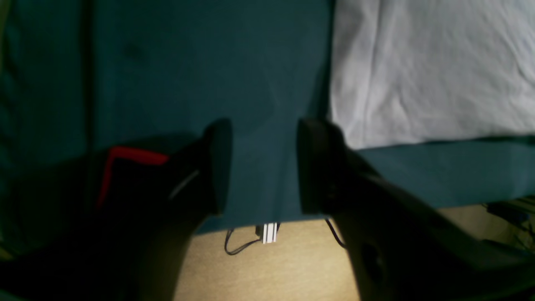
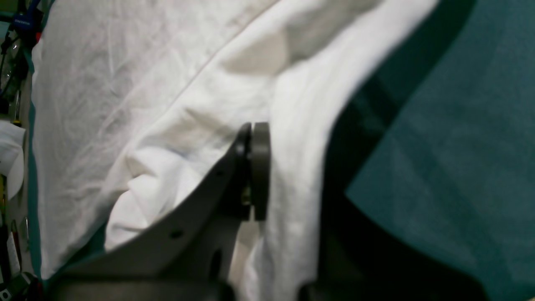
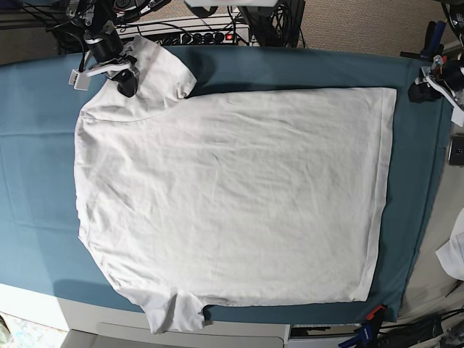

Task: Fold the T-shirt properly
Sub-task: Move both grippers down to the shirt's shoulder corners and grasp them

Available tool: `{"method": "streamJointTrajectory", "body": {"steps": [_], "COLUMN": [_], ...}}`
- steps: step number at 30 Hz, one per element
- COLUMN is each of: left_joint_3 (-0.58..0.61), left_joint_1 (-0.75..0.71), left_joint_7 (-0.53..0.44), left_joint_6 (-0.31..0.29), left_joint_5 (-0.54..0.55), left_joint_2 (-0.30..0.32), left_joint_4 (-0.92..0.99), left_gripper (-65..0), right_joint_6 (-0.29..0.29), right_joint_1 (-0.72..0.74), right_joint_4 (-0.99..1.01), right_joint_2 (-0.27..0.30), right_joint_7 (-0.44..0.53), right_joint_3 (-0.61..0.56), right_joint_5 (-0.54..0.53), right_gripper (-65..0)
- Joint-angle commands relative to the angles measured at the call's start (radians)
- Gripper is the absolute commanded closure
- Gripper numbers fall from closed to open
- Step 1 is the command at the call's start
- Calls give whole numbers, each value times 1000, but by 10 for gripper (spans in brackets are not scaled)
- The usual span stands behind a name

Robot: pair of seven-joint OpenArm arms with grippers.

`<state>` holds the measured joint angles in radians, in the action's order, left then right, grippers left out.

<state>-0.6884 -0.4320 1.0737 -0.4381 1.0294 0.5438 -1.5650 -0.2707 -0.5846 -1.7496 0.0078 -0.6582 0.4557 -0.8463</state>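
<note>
I have the right gripper (image 2: 252, 171) pinching the far-left sleeve of the T-shirt (image 3: 232, 196) spread flat on the desk, while the left gripper (image 1: 263, 167) hangs spread just off its right hem

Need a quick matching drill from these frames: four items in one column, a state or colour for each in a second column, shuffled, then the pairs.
Column 1:
1. left gripper
2. right gripper
3. T-shirt
4. cloth sheet

Column 2:
A. teal-blue, covering the table
B. fingers shut, pinching white fabric
C. white, spread mostly flat
D. fingers apart, holding nothing, over the teal cloth beside the shirt's corner

Pairs: 1-D, 2-B, 3-C, 4-A
</note>
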Motion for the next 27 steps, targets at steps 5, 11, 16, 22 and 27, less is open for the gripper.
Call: {"method": "streamJointTrajectory", "body": {"steps": [5,11,16,22,27], "left_joint_3": [29,142,170,176,176], "left_joint_1": [0,18,48,47,47], "left_joint_7": [-3,3,4,4,11], "left_joint_6": [0,0,0,0,-7], "left_joint_5": [21,5,1,3,22], "left_joint_2": [21,15,-3,-6,-32], "left_joint_4": [-14,-14,-14,-14,-14], "left_gripper": [-266,-266,-266,-266,-266], "right_joint_6": [41,41,41,41,41], "right_joint_1": [-13,-13,-14,-14,-14], "right_joint_4": [2,2,2,2,2], "right_joint_2": [6,6,6,6,5], "right_joint_7": [-40,-40,-40,-40,-40], "right_joint_3": [3,3,3,3,3], "right_joint_5": [59,59,61,62,62], "right_gripper": [0,0,0,0,0]}}
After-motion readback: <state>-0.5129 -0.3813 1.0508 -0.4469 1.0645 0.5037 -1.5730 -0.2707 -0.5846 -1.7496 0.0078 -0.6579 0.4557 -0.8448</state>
